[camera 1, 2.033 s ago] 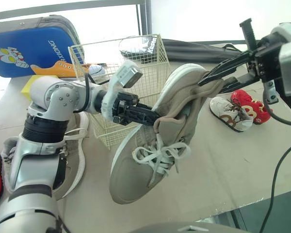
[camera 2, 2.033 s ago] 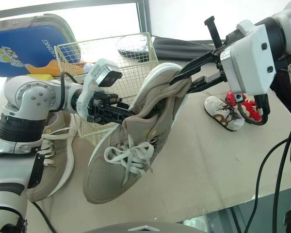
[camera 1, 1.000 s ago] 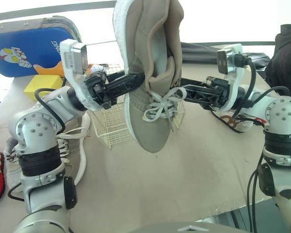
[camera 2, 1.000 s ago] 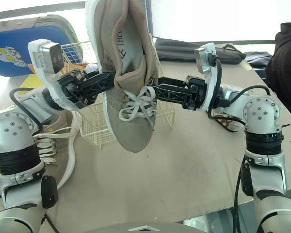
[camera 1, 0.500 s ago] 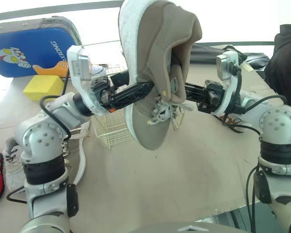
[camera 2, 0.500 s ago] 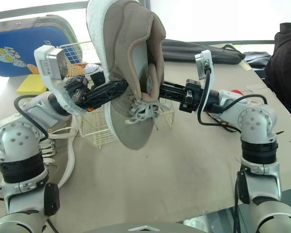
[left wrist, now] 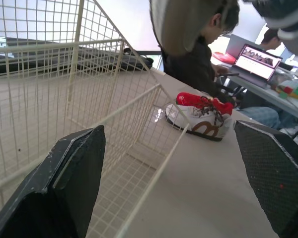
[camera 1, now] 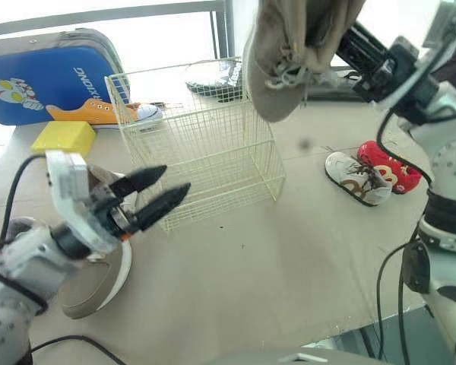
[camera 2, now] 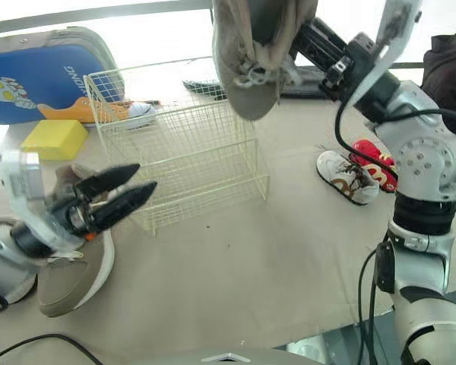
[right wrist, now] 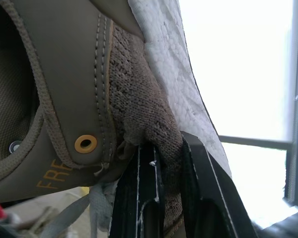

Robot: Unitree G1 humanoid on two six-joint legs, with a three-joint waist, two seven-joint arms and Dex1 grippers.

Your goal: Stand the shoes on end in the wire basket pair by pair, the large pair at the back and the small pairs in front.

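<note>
My right gripper [right wrist: 167,148] is shut on the knit side of a large tan shoe [camera 1: 289,53] and holds it high, toe hanging down, above the back right of the wire basket [camera 1: 205,144]. Nothing lies inside the basket. My left gripper [camera 1: 175,179] is open and holds nothing, low at the front left of the basket. The second large tan shoe [camera 1: 95,285] lies on the table under my left arm. A small white-and-brown shoe [camera 1: 356,179] and a small red shoe [camera 1: 391,167] lie to the right of the basket.
A small orange shoe [camera 1: 91,112] lies behind the basket, in front of a blue case [camera 1: 45,76]. A yellow block [camera 1: 63,137] sits at the left. A black bag [camera 1: 220,76] lies at the back. A person [left wrist: 208,54] sits by a laptop beyond the table.
My left gripper has let go of the large shoe, opened and dropped low to the left. The right gripper alone has swung the shoe up and back over the basket.
</note>
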